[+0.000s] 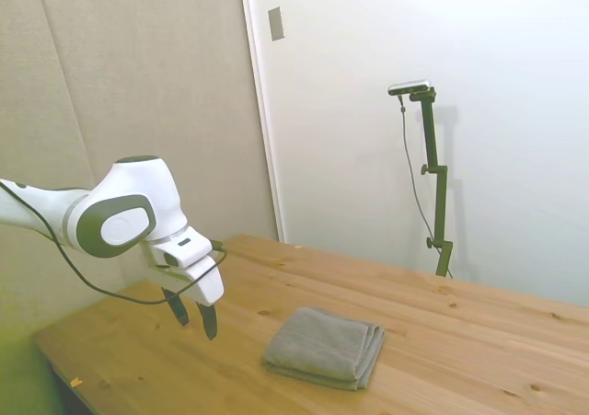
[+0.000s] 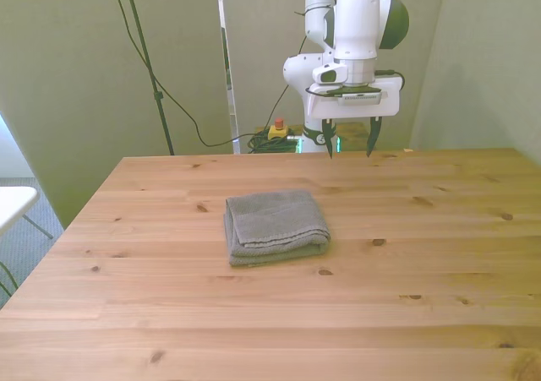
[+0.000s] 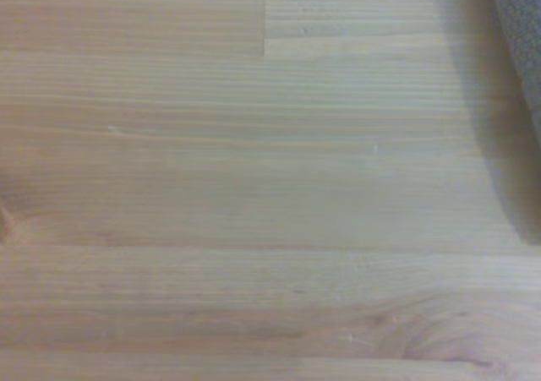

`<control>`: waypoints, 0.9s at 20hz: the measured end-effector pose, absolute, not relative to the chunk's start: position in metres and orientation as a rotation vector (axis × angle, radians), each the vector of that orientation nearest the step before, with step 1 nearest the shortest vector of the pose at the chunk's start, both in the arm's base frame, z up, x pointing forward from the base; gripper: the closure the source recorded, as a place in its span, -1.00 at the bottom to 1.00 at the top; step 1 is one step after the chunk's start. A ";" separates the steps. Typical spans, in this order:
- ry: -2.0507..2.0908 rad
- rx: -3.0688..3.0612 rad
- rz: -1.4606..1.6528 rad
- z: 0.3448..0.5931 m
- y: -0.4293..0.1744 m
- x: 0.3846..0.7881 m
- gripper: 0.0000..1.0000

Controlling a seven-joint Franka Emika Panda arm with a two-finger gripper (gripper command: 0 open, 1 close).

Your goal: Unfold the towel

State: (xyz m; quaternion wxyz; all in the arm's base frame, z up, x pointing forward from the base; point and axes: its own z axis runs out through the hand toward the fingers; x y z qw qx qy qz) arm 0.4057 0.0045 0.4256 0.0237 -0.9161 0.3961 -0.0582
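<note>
Towel (image 2: 275,225) folded flat on table (image 2: 406,296), layered edges toward camera, gripper (image 2: 348,149) spread wide, empty, above table

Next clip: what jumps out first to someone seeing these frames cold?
A folded grey towel lies alone near the middle of the wooden table, its layered edges stacked. The gripper hangs open above the table's far edge, toward the front view's right of the towel, touching nothing.

Lab, robot arm (image 2: 355,26), wooden table (image 2: 423,263), padded walls
</note>
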 end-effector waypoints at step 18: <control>1.669 -2.367 -0.210 0.422 -0.329 0.469 -1.00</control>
